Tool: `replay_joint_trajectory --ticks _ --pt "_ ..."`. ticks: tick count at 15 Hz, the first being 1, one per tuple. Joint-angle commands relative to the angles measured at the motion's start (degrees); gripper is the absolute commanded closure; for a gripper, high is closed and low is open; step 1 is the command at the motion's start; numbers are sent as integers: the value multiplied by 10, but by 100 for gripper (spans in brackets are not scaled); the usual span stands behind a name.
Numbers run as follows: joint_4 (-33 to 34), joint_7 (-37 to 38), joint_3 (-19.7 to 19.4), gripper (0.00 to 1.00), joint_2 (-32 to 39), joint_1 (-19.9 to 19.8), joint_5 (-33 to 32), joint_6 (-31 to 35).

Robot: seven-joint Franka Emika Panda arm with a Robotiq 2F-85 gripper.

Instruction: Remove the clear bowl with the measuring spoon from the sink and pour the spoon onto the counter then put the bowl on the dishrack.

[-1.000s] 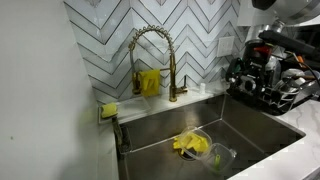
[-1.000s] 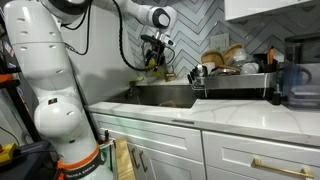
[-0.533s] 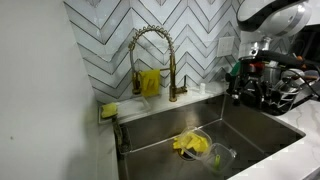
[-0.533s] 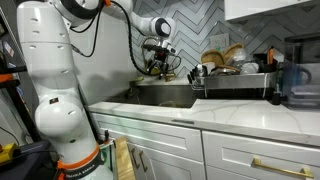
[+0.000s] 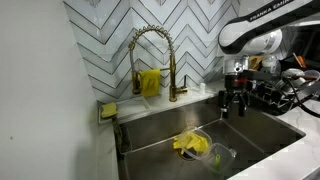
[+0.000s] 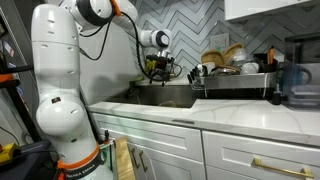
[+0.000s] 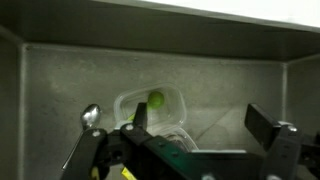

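Wrist view: your pincer point(image 7: 180, 150), spread and empty, has swung over the sink point(image 7: 60, 80); bowl point(image 7: 150, 108) sits mid-frame, ungrasped.

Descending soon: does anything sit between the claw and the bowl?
No; in an exterior view only bare sink separates the claw from the bowl.

The wall tiles point(image 5: 195, 30) are white, in a herringbone pattern with dark joints. The faucet point(image 5: 150, 45) is gold, and the sink point(image 5: 160, 132) is grey steel. The bowl point(image 5: 212, 152) is clear and the measuring spoon point(image 5: 188, 145) is green. The sponge point(image 5: 108, 110) at the left is yellow. The gripper point(image 5: 232, 108) is black, the arm point(image 6: 60, 70) white, the counter point(image 6: 215, 113) white.
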Motion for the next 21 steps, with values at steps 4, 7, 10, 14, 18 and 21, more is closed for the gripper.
replay_joint_trajectory --ticks 4,7,10,14,18,21 --pt "15 -24 3 0 20 -3 0 8" --pt "26 -52 7 0 67 1 7 46" --pt "28 -42 14 0 110 9 17 94" --pt "50 -23 28 0 164 27 24 142" --pt "36 -37 24 0 150 19 16 132" --pt "38 -37 24 0 147 16 16 132"
